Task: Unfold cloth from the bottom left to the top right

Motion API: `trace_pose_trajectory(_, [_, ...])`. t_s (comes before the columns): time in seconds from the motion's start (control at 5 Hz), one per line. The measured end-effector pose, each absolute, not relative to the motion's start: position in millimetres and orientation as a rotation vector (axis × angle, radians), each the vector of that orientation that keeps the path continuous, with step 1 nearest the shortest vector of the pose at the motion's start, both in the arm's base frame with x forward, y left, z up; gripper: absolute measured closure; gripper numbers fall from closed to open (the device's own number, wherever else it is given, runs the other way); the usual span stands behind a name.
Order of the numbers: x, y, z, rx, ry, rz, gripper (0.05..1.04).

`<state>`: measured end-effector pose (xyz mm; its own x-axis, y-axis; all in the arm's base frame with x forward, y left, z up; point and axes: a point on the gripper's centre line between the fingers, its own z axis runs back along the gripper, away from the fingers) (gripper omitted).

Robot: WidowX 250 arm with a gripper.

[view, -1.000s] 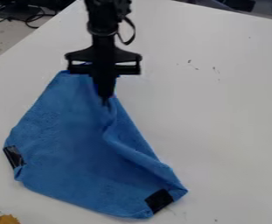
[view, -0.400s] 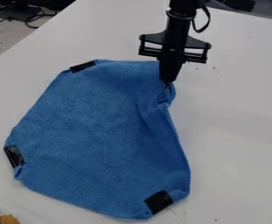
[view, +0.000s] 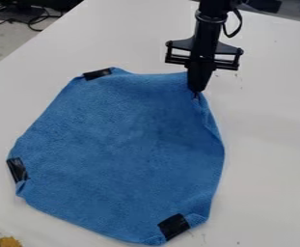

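The black gripper [view: 196,94] points down at the upper right of the blue cloth [view: 120,149], its fingers shut on the cloth's upper right corner. Most of the cloth is spread out over the white table, with its right edge curled and slightly folded below the gripper. Black patches mark three of its corners: at the upper left [view: 97,74], at the lower left [view: 17,170] and at the lower right [view: 174,226].
The white table [view: 268,144] extends to the right of the cloth. A yellow-brown object [view: 10,241] beside a dark one lies at the bottom left corner. Cables [view: 36,20] lie beyond the table at the upper left.
The gripper has moved right with the cloth's corner. The cloth's right side has opened outward, its upper left black patch has come into view, and the top edge has shifted slightly right.
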<state>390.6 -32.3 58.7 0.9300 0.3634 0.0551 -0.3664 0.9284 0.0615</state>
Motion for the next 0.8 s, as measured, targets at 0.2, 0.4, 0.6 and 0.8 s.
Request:
trace_pose_trajectory(0.2, [393.8,-34.7,54.3,0.059,-0.039,0.376,1.0])
trace_pose_trajectory(0.4, [396.2,-36.0,49.8,0.051,-0.044,0.353,0.84])
trace_pose_trajectory(0.6, [398.4,-36.5,48.6,0.05,-0.045,0.352,0.569])
trace_pose_trajectory(0.8, [399.4,-36.6,49.4,0.048,-0.049,0.357,0.26])
